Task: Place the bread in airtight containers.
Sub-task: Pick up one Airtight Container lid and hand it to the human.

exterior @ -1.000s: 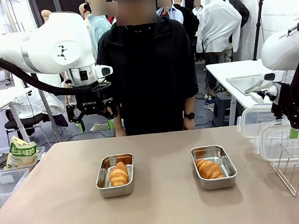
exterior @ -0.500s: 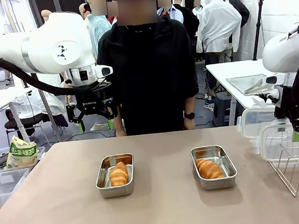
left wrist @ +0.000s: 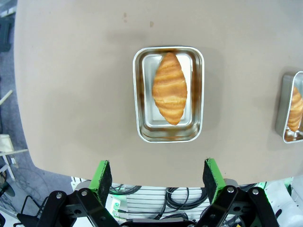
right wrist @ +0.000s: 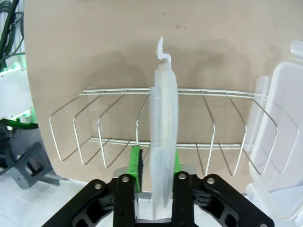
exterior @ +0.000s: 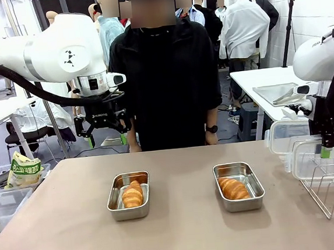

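Two golden croissants lie in two steel pans on the table: one croissant [exterior: 132,194] [left wrist: 169,87] in the left pan [exterior: 112,203] [left wrist: 140,94], the other croissant [exterior: 233,187] in the right pan [exterior: 256,191] [left wrist: 285,111]. My left gripper [exterior: 107,139] [left wrist: 157,174] hangs open, high over the table's far edge, above the left pan. At the far right, my right gripper [exterior: 325,152] [right wrist: 156,165] is closing on a clear lid [exterior: 310,160] [right wrist: 163,127] that stands upright in a wire rack [exterior: 330,188] [right wrist: 113,118], its green pads on either side of the lid.
A second clear lid [exterior: 282,135] [right wrist: 277,142] leans by the rack. A person in black [exterior: 168,72] stands at the far edge with arms down. A snack bag [exterior: 24,169] and clear plastic boxes [exterior: 4,203] sit off the table's left.
My right gripper has sunk a little over the rack and its fingers are closing from wide apart onto the upright lid. The left arm, the pans and the croissants have not moved.
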Action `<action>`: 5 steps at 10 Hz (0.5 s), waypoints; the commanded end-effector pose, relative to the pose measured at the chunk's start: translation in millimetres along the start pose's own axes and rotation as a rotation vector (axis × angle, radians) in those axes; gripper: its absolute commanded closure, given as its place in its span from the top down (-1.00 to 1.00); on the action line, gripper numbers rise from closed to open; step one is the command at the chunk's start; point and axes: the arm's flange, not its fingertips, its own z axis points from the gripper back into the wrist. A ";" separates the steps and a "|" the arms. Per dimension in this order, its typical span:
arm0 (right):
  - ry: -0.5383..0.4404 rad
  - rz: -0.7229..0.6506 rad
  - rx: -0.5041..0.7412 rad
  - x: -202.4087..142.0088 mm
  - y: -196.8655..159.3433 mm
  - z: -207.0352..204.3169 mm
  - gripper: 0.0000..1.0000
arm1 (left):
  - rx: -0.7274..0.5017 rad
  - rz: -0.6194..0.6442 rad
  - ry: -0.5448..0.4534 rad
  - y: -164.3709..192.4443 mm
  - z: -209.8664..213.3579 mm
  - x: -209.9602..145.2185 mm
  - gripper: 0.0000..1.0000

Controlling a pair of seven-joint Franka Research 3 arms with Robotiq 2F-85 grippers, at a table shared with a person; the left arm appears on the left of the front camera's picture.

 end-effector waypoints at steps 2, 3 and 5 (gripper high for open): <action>-0.004 0.011 0.015 -2.4 0.5 1.2 -1.00 | 0.015 -0.004 -0.012 1.4 1.9 0.2 1.00; -0.004 0.010 0.016 -2.7 1.4 1.8 -1.00 | 0.015 -0.004 -0.012 1.4 1.9 0.2 1.00; -0.006 0.003 0.015 -3.2 3.4 4.1 -1.00 | 0.015 -0.004 -0.012 1.4 1.9 0.2 1.00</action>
